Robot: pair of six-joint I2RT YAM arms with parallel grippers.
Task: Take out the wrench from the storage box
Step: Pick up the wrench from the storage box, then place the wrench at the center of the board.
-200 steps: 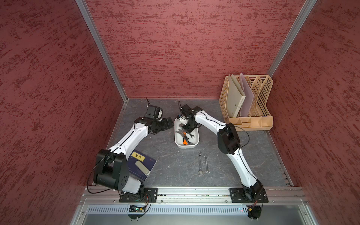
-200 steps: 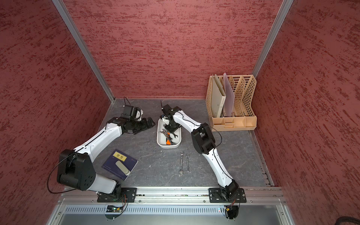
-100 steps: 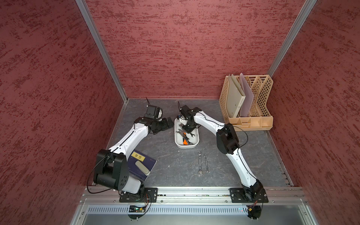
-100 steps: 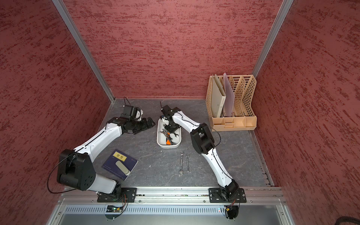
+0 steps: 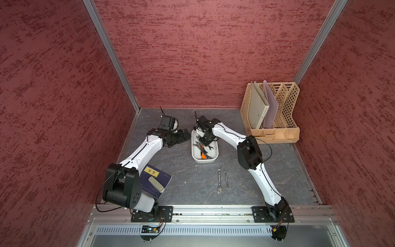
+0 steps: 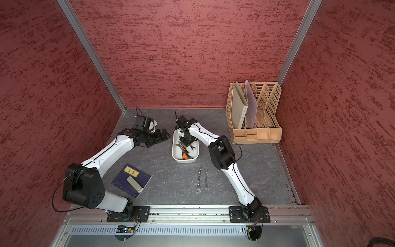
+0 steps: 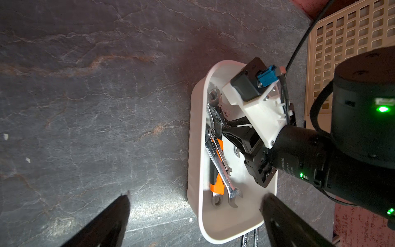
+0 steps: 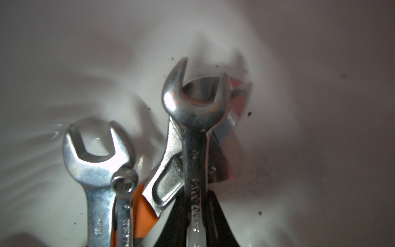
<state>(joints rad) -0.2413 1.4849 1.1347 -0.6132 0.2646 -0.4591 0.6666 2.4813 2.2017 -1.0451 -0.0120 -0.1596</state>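
I had the right end effector (image 8: 195, 197) down inside the storage box (image 5: 194, 149), its fingers (image 8: 218, 224) pressed together on the shank of a wrench (image 8: 195, 128). The shank ran straight out from between them, open head farthest from the grip, so I judged a plain upward lift should draw it clear. Just beside the grip lay a second wrench (image 8: 97, 158) and an orange-handled adjustable spanner (image 8: 165, 171), partly under the held one and likely to drag. Beyond the box wall, the left end effector (image 5: 186, 135) hung with its fingers wide apart, empty. Farther off, toward the right arm's base, two wrenches (image 5: 219, 179) lay on the tabletop (image 5: 181, 181).
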